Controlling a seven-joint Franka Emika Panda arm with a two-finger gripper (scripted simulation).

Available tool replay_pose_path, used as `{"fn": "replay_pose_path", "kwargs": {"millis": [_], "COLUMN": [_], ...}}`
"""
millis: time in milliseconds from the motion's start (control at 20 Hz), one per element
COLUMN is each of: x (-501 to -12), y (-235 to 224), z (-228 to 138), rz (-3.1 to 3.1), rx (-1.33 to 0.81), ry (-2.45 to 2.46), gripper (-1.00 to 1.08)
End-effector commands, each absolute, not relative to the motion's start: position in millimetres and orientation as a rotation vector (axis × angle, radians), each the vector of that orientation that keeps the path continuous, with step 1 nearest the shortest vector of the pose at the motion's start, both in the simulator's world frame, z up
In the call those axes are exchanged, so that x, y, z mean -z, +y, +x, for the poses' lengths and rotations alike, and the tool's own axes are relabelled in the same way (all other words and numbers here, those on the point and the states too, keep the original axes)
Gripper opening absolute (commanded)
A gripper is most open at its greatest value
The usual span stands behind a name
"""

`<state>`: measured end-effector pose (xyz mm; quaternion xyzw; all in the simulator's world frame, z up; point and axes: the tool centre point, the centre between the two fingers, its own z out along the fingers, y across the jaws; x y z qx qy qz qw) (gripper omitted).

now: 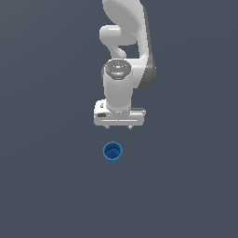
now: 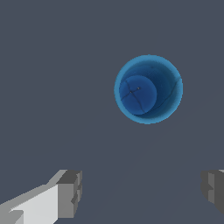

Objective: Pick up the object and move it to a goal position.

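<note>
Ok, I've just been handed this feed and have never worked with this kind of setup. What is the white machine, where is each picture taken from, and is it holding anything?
These are simulator renders, not real footage. The white jointed machine is a single robot arm, seen in the exterior view from a camera off the arm. At its lower end is its hand, a white block with two short fingers that close to grip things.

The other picture comes from a camera on the wrist, looking past the hand: the two grey pads at the edge are its fingertips, set wide apart, so the hand is open and holds nothing.

On the plain dark grey surface stands one thing: a small blue tapered cup with a round rim, upright, mouth up. The wrist view looks straight into it. The cup is apart from the hand, not between the fingers.
</note>
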<state>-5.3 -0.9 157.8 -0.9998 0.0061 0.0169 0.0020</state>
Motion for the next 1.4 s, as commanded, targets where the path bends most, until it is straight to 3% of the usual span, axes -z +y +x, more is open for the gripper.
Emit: {"fn": "replay_pose_path", "kwargs": {"millis": [0,750,1350], "x": [-158,-159,-132], "y": [-1,7,11], "z": [-5,-2,15], "rz": [-3.137,-3.159,-3.23], "rx": [-0.053,-0.053,-0.245], "ry": [0.019,-0.073,-0.498], "gripper": [0.28,0.28,0.28]}}
